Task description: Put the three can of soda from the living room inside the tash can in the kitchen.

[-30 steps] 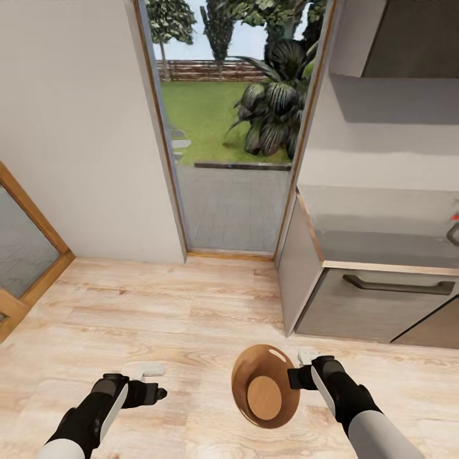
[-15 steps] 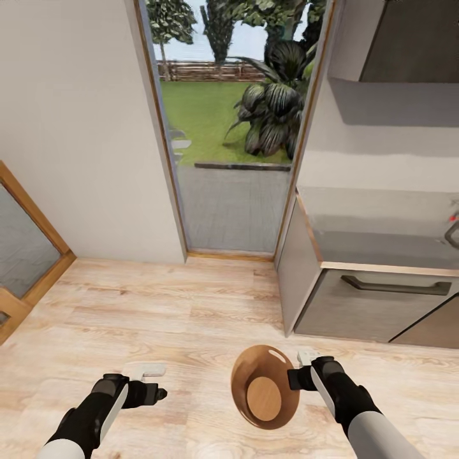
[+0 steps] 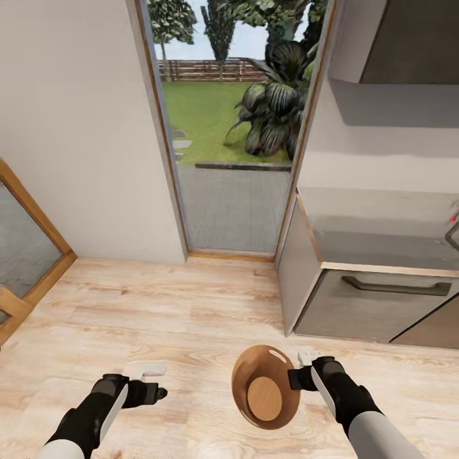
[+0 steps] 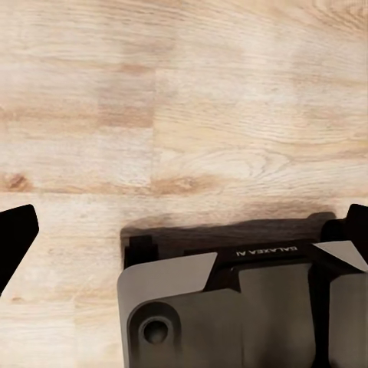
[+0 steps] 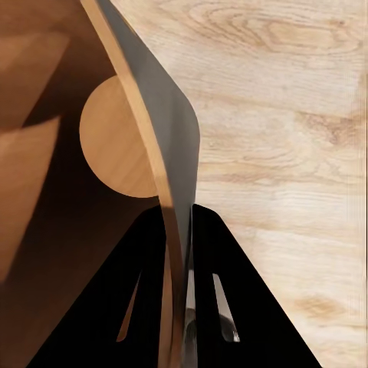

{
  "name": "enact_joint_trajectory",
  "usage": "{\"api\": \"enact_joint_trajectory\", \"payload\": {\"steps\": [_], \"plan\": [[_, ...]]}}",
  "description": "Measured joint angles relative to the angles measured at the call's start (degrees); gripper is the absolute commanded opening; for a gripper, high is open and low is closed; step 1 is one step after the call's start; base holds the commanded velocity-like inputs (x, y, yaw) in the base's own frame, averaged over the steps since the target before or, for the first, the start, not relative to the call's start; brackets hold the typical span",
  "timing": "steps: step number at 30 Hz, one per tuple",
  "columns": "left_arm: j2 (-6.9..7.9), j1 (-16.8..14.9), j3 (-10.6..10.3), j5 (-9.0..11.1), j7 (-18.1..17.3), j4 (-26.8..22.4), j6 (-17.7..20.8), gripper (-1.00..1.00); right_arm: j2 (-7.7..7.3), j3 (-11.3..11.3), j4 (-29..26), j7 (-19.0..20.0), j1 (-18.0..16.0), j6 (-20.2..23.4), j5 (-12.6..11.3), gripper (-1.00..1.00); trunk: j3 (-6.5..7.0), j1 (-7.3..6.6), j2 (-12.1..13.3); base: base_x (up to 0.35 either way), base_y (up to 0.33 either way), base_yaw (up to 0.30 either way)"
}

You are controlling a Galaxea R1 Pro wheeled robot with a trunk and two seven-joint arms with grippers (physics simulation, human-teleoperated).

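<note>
Carry step: right gripper [image 3: 294, 377] clamped on bin [image 3: 264, 395] rim, held above wood floor [image 3: 159, 306] by cabinet [image 3: 376, 306]. Left gripper [image 3: 159, 394] apart, empty. No cans seen; next needs bin set down upright.

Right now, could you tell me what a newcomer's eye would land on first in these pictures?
Probably the copper-brown bin, low near the wood floor, with the right gripper pinching its wall; the right wrist view shows the fingers closed on the rim. Next, the tall glass door straight ahead, opening onto a green garden. The left gripper hangs open and empty.
</note>
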Motion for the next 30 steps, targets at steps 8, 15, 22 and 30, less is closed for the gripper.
{"api": "enact_joint_trajectory", "payload": {"steps": [8, 15, 22, 30], "plan": [[0.02, 0.1, 0.0, -0.1, 0.0, 0.1, -3.3, 1.00, 0.34, 0.2, 0.1, -0.1, 0.0, 0.1, 0.1, -1.00, -0.02, 0.00, 0.0, 0.000, 0.031, 0.244], [0.02, 0.1, 0.0, -0.2, 0.1, 0.1, -3.7, 1.00, 0.37, 0.2, 0.1, -0.1, 0.0, 0.0, -0.4, -1.00, -0.14, 0.00, 0.0, 0.000, 0.082, 0.161], [0.02, 0.1, 0.0, -0.2, 0.1, 0.1, -3.8, 1.00, 0.41, 0.3, 0.1, 0.0, 0.0, 0.0, -0.3, -1.00, -0.16, 0.00, 0.0, 0.000, 0.008, 0.016], [0.02, 0.1, 0.0, -0.2, 0.1, 0.1, -3.8, 1.00, 0.64, 0.4, 0.1, -0.1, 0.0, 0.0, -0.1, -1.00, -0.16, 0.00, 0.0, -0.042, 0.045, 0.178]]}}
